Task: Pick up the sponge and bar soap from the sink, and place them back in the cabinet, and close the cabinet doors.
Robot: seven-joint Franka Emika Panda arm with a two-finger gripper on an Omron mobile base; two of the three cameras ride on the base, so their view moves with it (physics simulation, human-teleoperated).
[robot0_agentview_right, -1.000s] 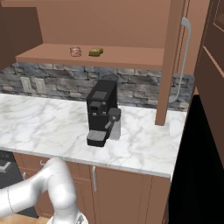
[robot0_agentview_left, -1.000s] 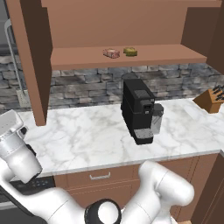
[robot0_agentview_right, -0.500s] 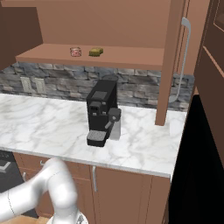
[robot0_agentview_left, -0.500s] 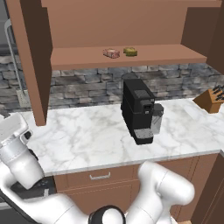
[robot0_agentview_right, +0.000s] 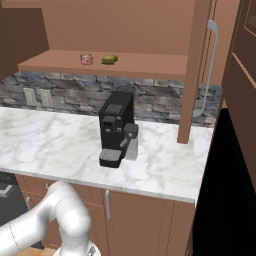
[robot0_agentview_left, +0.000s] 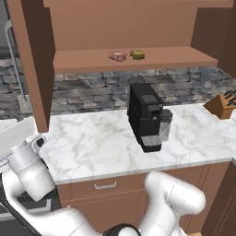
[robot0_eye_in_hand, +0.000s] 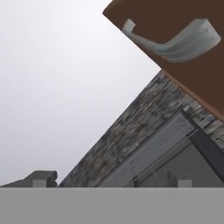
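At lower edge, fingers (robot0_eye_in_hand: 109, 179) cropped

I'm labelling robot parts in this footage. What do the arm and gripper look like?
The arm is made of glossy white rounded segments with dark joint rings, thick and tubular. The gripper has two small dark grey, blocky finger tips. No cables or markings are visible.
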